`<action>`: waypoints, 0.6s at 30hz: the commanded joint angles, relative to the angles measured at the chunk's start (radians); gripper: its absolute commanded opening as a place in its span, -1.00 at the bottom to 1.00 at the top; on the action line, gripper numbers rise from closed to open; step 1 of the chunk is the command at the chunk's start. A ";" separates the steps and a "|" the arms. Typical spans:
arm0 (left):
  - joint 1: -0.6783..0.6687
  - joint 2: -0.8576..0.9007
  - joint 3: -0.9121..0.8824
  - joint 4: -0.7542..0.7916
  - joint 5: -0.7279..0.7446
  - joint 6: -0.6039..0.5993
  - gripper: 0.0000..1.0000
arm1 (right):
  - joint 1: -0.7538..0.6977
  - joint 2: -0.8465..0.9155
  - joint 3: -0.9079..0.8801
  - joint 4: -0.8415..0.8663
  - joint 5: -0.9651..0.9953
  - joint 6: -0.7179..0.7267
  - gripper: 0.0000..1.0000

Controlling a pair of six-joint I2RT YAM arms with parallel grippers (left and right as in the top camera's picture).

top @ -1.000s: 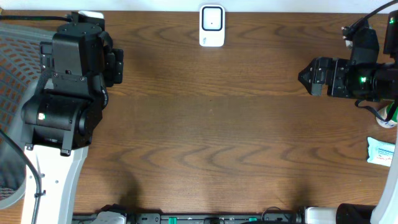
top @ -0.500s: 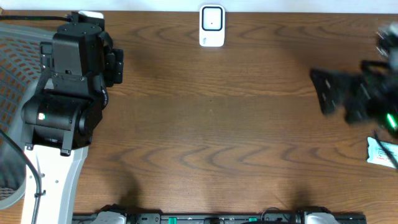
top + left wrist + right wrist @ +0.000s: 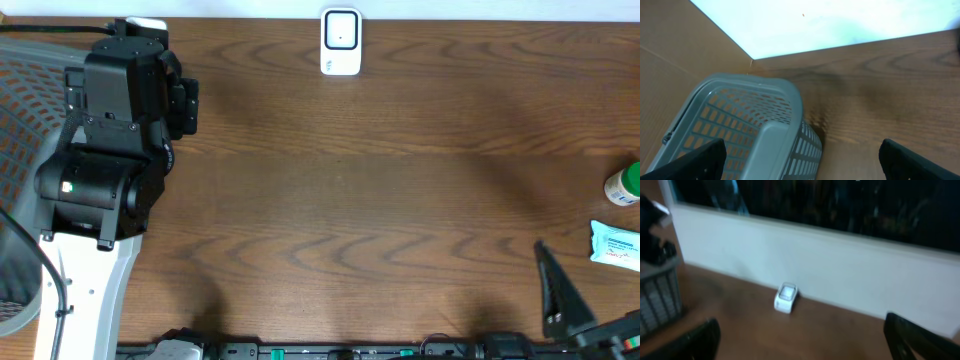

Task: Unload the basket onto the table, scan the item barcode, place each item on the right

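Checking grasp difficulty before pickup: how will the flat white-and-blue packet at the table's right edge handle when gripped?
The packet looks like a thin soft wrapper, so it probably sags rather than staying stiff. It lies flat on the table, so pinching it may be awkward. It is likely light and unlikely to roll.

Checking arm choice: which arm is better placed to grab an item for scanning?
Right. The right tool is close to the white packet and green-capped bottle; the left tool sits far off by the basket.

No text, brand or number was legible; the teal printing on the white packet at the near right was too small to read.
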 commanded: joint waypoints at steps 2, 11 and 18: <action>0.003 0.003 -0.002 0.000 -0.009 0.002 0.96 | 0.003 -0.141 -0.240 0.111 0.005 -0.026 0.99; 0.003 0.003 -0.002 0.000 -0.009 0.002 0.95 | 0.003 -0.448 -0.848 0.562 -0.014 -0.026 0.99; 0.003 0.003 -0.002 0.000 -0.009 0.002 0.96 | 0.004 -0.593 -1.184 0.877 -0.014 -0.026 0.98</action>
